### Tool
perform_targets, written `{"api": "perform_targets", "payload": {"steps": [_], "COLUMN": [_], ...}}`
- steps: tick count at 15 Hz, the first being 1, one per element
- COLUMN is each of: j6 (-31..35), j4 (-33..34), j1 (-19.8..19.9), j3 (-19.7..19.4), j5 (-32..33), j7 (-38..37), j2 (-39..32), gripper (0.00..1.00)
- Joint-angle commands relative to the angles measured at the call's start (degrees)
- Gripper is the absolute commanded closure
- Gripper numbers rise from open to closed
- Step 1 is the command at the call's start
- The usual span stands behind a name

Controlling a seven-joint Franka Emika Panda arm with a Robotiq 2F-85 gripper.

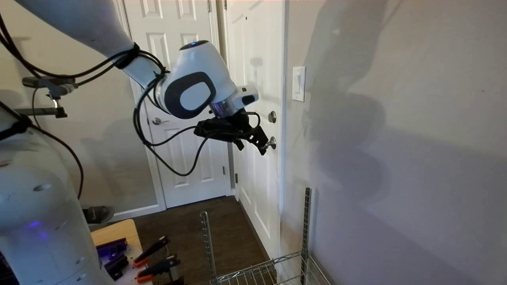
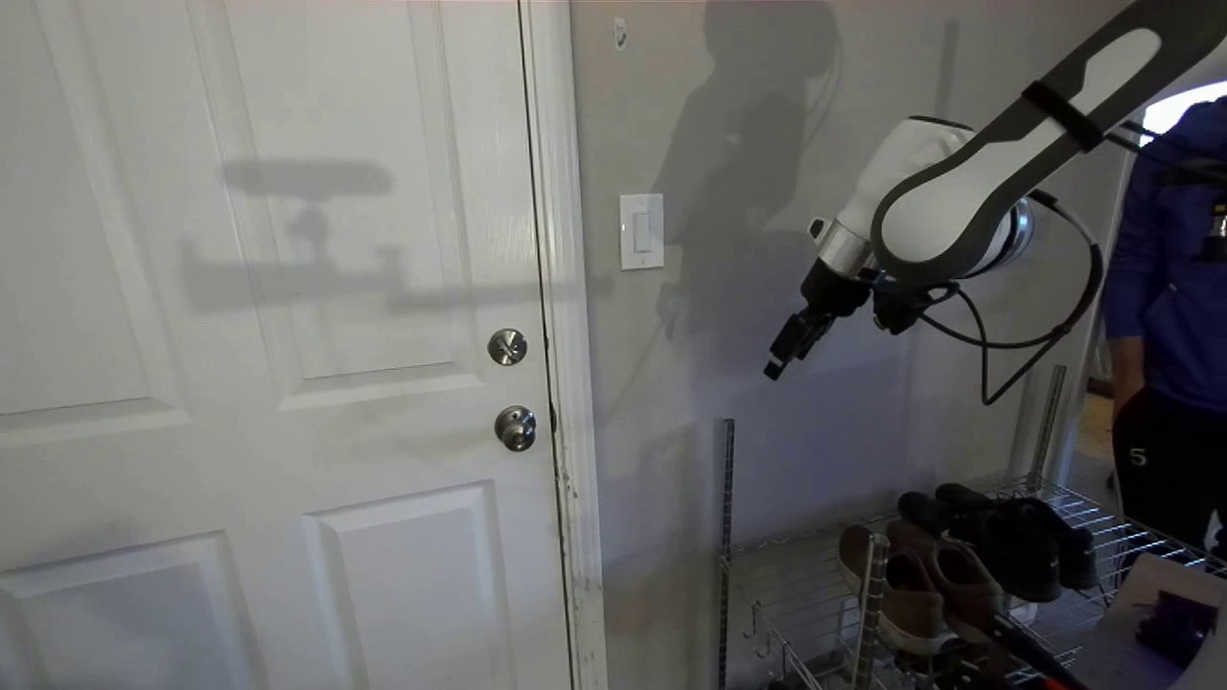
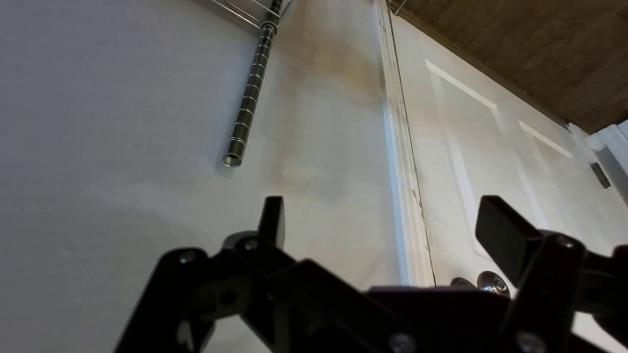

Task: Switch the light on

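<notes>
The light switch is a white upright wall plate with a toggle, right of the door frame in both exterior views [image 1: 298, 84] [image 2: 641, 232]. It does not show in the wrist view. No lamp is in view. My black gripper [image 1: 252, 149] is in the air, angled downward, and lower than the switch plate in the picture. In an exterior view the gripper [image 2: 778, 364] is to the right of and below the plate, apart from it. In the wrist view the gripper [image 3: 385, 218] is open, its fingers wide apart with nothing between them.
A white door [image 2: 364, 460] has a round metal knob [image 2: 516, 428] and a deadbolt [image 2: 507, 347]. A wire shelf [image 2: 796, 575] with upright metal posts holds shoes [image 2: 911, 585] below the arm. A person [image 2: 1165, 307] stands at the right. Clamps [image 1: 158, 267] lie near the robot base.
</notes>
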State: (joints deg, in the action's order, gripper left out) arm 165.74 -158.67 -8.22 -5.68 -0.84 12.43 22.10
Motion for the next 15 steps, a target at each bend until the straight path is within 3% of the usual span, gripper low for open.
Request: {"api": "perform_targets", "payload": {"steps": [1,4,9,12,15], "j6": [-0.07,5.51,22.07,30.55,38.16], "j4": [0.03,-0.39,-0.15,-0.24,-0.31], "j1": [0.31,-3.76,-13.79,-20.1,-23.9], "j3": [0.39,-1.78,-4.89,-8.99,-12.57], "j5": [-0.21,-3.79,-8.98,-8.92,-7.42], "j7": [0.05,1.45,0.12,-1.34,-3.79], "j2": [0.01,-0.59,-3.08,-4.57,-6.53], "gripper": [0.0,0.0,0.0,0.0,0.0]}}
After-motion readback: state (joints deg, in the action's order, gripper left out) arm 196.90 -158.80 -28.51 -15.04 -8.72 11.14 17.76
